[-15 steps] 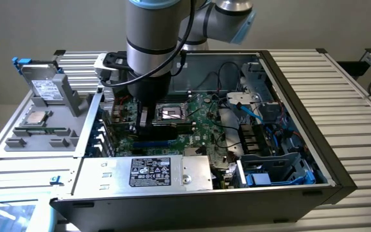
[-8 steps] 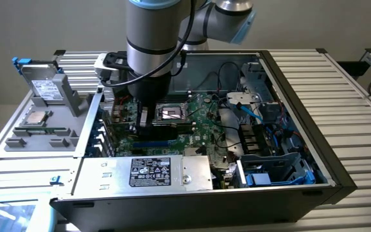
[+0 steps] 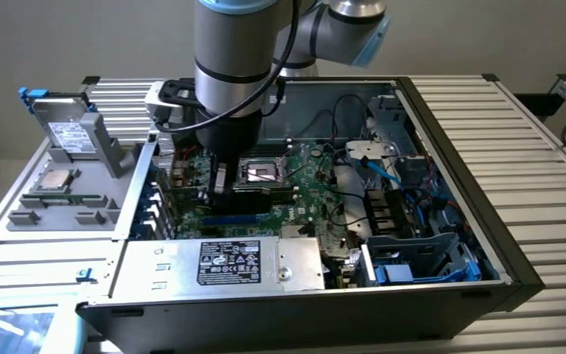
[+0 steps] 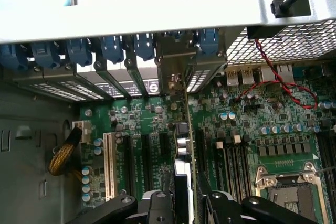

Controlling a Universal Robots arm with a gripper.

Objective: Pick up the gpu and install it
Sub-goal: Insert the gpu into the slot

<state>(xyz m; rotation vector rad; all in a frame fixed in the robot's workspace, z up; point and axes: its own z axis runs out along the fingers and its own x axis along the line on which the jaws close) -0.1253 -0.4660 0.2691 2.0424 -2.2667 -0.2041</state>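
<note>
My gripper (image 3: 230,190) is down inside the open computer case (image 3: 460,125), over the motherboard (image 3: 308,199). It is shut on the gpu (image 3: 263,194), a dark card with a green board. In the wrist view the gpu (image 4: 182,148) stands edge-on between my two black fingers (image 4: 157,208). It runs from my gripper (image 4: 185,205) towards the rear slots. Its metal end bracket (image 4: 172,72) sits among the slot openings at the case's back wall, under the blue clips (image 4: 113,48). The card's lower edge lies along a black expansion slot; whether it is seated I cannot tell.
A grey holder (image 3: 77,192) at the exterior view's left carries a hard drive (image 3: 67,133), a CPU (image 3: 57,178) and a RAM stick (image 3: 62,198). The power supply (image 3: 248,263), CPU socket (image 4: 289,192), red-black cable (image 4: 278,85) and blue drive cage (image 3: 421,265) crowd the case.
</note>
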